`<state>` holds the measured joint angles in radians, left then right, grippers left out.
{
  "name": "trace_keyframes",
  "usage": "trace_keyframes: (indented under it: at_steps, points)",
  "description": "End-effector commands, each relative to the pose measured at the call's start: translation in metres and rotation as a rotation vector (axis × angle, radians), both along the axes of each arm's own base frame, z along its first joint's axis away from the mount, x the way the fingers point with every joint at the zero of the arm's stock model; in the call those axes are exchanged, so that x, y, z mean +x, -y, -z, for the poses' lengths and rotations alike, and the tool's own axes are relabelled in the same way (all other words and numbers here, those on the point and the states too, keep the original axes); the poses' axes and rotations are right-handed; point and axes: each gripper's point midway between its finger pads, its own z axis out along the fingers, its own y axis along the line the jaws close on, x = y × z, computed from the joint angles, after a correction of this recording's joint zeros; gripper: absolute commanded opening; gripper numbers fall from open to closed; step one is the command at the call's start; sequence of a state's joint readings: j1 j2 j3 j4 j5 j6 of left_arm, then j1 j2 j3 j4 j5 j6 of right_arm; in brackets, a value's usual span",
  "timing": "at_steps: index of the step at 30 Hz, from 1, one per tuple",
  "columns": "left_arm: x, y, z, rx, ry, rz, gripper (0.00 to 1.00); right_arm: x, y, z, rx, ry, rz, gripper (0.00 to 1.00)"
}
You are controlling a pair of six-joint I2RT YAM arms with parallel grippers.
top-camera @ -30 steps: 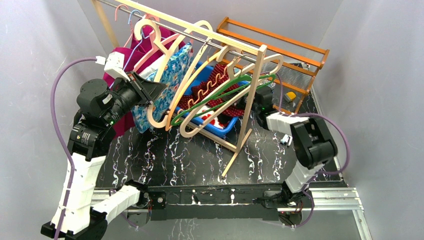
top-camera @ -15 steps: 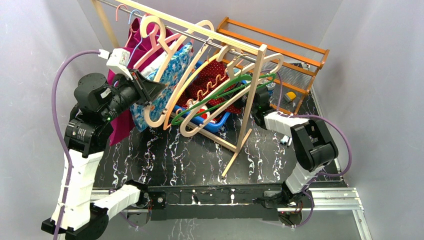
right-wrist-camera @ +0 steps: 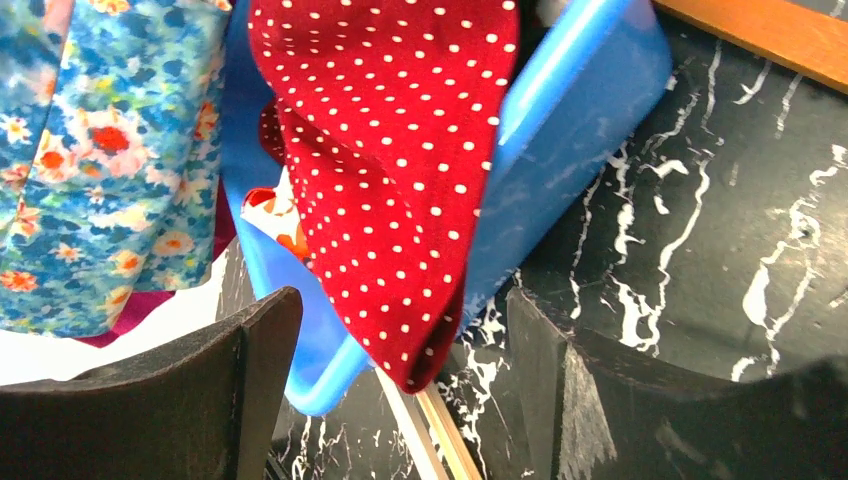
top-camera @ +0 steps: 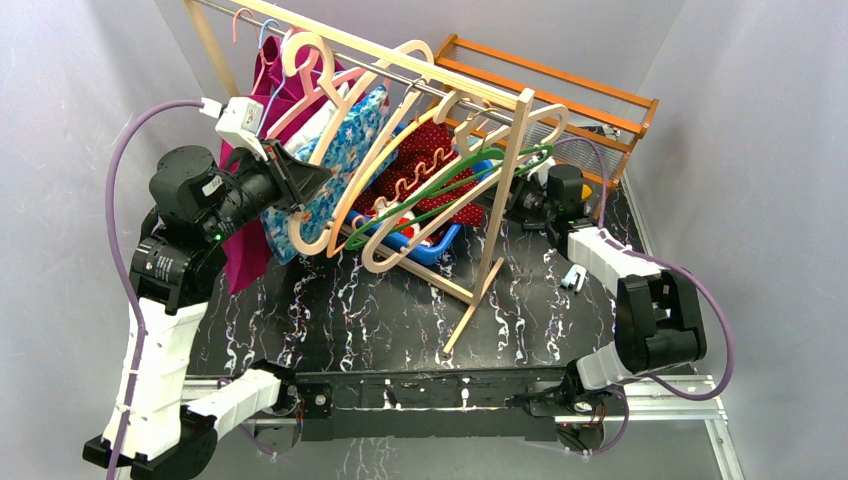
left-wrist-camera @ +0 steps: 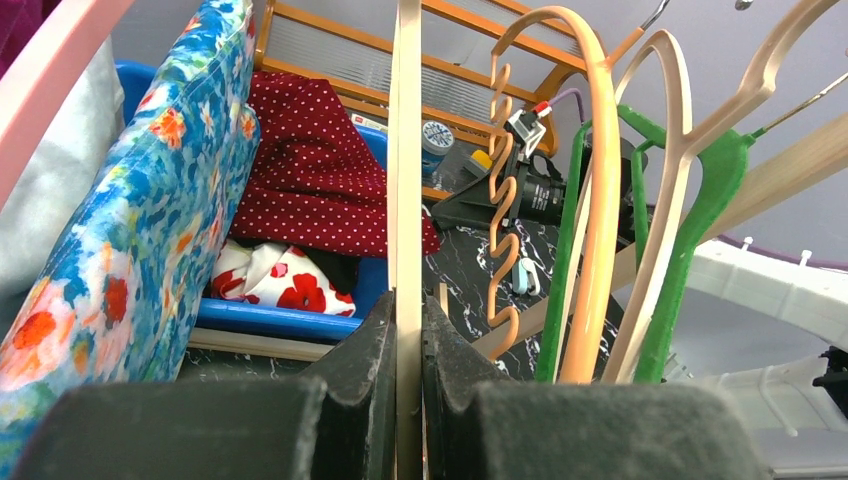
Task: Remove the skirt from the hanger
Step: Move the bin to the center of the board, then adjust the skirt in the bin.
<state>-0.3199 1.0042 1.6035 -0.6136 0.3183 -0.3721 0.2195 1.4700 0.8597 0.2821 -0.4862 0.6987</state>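
Two grippers are in play. I read the left gripper (left-wrist-camera: 407,330) as clamped on the thin flat edge of a pale wooden hanger (left-wrist-camera: 407,150), its dark pads pressed to both faces. The right gripper (right-wrist-camera: 400,310) has its fingers standing well apart with nothing between the pads. The skirt (right-wrist-camera: 400,150), a soft red cloth with small white dots, drapes over the rim of a smooth blue plastic bin (right-wrist-camera: 590,100), and its pointed lower corner hangs in the gap ahead of the right fingers. I cannot tell whether it is attached to any hanger. Room is tight on the left side. A padded floral blue fabric (left-wrist-camera: 130,200) crowds one flank of the held hanger, and a scalloped tan hanger (left-wrist-camera: 505,200) and a green hanger (left-wrist-camera: 720,190) crowd the other, all packed under the metal rail (top-camera: 330,40). Clear room lies over the black, white-veined table (top-camera: 380,310) near the arm bases. A slatted orange wooden rack (top-camera: 560,80) bounds the far right edge.
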Motion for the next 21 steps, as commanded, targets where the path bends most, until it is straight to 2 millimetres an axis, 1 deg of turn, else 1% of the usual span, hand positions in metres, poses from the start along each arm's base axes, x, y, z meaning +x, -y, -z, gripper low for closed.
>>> trace_keyframes:
  at_steps: [1, 3, 5, 7, 9, 10, 11, 12, 13, 15, 18, 19, 20, 21]
  points:
    - [-0.005, 0.004, -0.009, -0.019, 0.035, 0.036, 0.00, -0.003, 0.011, 0.011, -0.021, -0.028, 0.008, 0.84]
    - [-0.007, 0.005, -0.011, -0.020, 0.040, 0.042, 0.00, 0.001, 0.006, 0.015, -0.002, -0.025, -0.028, 0.83]
    - [-0.008, 0.004, -0.014, -0.023, 0.045, 0.042, 0.00, 0.002, -0.005, 0.017, 0.020, 0.007, -0.077, 0.83]
    - [-0.009, 0.003, -0.016, -0.022, 0.049, 0.040, 0.00, 0.002, -0.015, 0.015, 0.033, 0.051, -0.111, 0.78]
    - [-0.010, 0.003, -0.016, -0.020, 0.048, 0.039, 0.00, 0.001, -0.023, 0.006, 0.046, 0.107, -0.135, 0.67]
    - [-0.010, 0.003, -0.016, -0.019, 0.048, 0.037, 0.00, 0.001, -0.026, 0.000, 0.052, 0.136, -0.143, 0.59]
    - [-0.010, 0.002, -0.016, -0.018, 0.048, 0.037, 0.00, 0.000, -0.028, -0.006, 0.059, 0.168, -0.153, 0.47]
    - [-0.011, 0.002, -0.016, -0.015, 0.048, 0.037, 0.00, 0.000, -0.030, -0.013, 0.067, 0.201, -0.161, 0.32]
    - [-0.011, 0.002, -0.016, -0.013, 0.047, 0.035, 0.00, 0.000, -0.031, -0.019, 0.073, 0.229, -0.165, 0.22]
    - [-0.011, 0.000, -0.017, -0.011, 0.050, 0.028, 0.00, -0.001, -0.033, -0.031, 0.079, 0.267, -0.168, 0.16]
    - [-0.011, 0.001, -0.016, -0.012, 0.049, 0.030, 0.00, -0.002, -0.031, -0.042, 0.070, 0.258, -0.144, 0.14]
    - [-0.011, 0.000, -0.017, -0.012, 0.050, 0.030, 0.00, 0.007, -0.023, -0.039, -0.149, 0.517, -0.208, 0.13]
    - [-0.011, 0.000, -0.016, -0.012, 0.050, 0.029, 0.00, -0.005, -0.035, -0.057, 0.207, 0.137, -0.085, 0.11]
    - [-0.011, 0.000, -0.016, -0.012, 0.049, 0.029, 0.00, -0.004, -0.038, -0.064, 0.259, 0.108, -0.067, 0.09]
